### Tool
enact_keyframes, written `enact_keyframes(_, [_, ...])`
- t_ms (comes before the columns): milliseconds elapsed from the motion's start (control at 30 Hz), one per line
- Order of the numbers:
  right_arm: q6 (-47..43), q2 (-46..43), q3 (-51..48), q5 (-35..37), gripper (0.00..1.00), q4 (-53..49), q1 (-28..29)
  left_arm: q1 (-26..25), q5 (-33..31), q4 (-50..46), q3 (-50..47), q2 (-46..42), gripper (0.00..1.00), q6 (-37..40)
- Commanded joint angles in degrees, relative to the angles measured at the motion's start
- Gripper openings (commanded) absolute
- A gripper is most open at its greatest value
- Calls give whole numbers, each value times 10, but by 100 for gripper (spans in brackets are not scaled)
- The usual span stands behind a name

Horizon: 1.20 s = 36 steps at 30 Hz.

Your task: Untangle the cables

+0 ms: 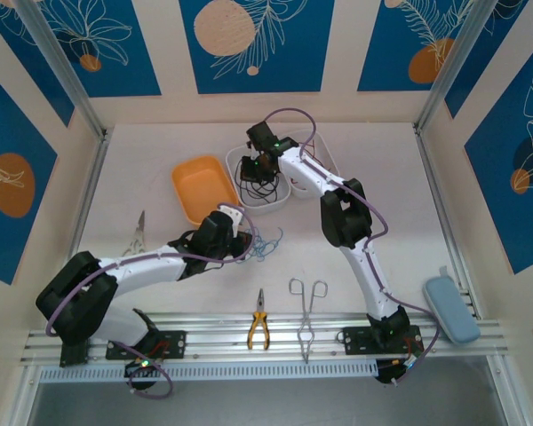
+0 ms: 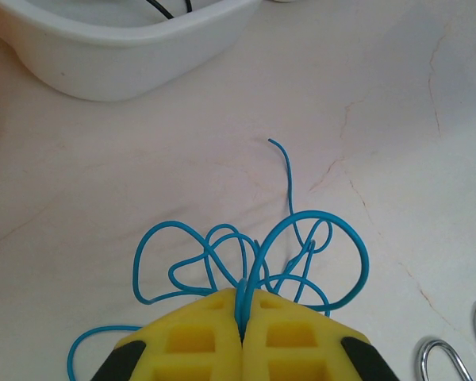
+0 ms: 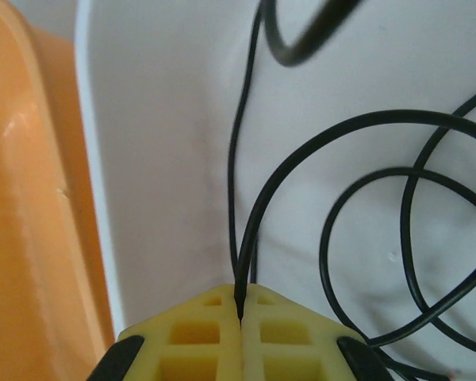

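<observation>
On the pale tabletop (image 2: 397,95), a curly blue wire (image 2: 333,216) is being pinched by the left end effector (image 2: 242,305). A thin black wire (image 3: 365,121) is being pinched in the white plastic tub (image 3: 159,159) by the right end effector (image 3: 239,305). Loops could be tightened into knots by hasty pulling.

Left arm (image 1: 142,264): base at the near-left table edge; upper link folded low, forearm stretched rightward toward table centre.
Left gripper (image 2: 243,302): yellow fingers (image 2: 194,341) pressed together, a blue cable (image 2: 325,213) pinched at the tips.
Right arm (image 1: 360,257): base at the near-right edge; rises, bends at a dark elbow, reaches far and leftward.
Right gripper (image 3: 239,305): yellow fingers (image 3: 289,333) closed flush, a black cable (image 3: 397,116) nipped between them.
</observation>
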Motion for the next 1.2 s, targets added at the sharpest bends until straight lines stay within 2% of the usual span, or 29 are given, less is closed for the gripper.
enact_keyframes(0, [20, 8, -14, -22, 0, 53, -7, 4, 7, 13, 0, -1, 0, -8])
enact_keyframes(233, [40, 9, -34, -26, 0, 107, -16, 4, 4, 15, 1, -2, 0, -9])
enact_keyframes(333, [43, 18, -13, -28, 11, 91, -21, 5, 2, 15, 2, -4, 0, -12])
enact_keyframes(567, [3, 0, 59, 4, 38, -37, -23, 5, -5, 6, 2, -17, 3, -8])
enact_keyframes(667, [6, -24, 57, 29, 41, -87, -23, 4, -4, 3, 5, -15, 2, -7])
enact_keyframes(933, [-8, -151, -75, 65, 42, -70, -7, 5, 0, -5, 12, -29, 0, -4])
enact_keyframes(1167, [30, -324, -281, 86, 42, -17, -8, 7, 25, -8, 28, -36, 0, -6])
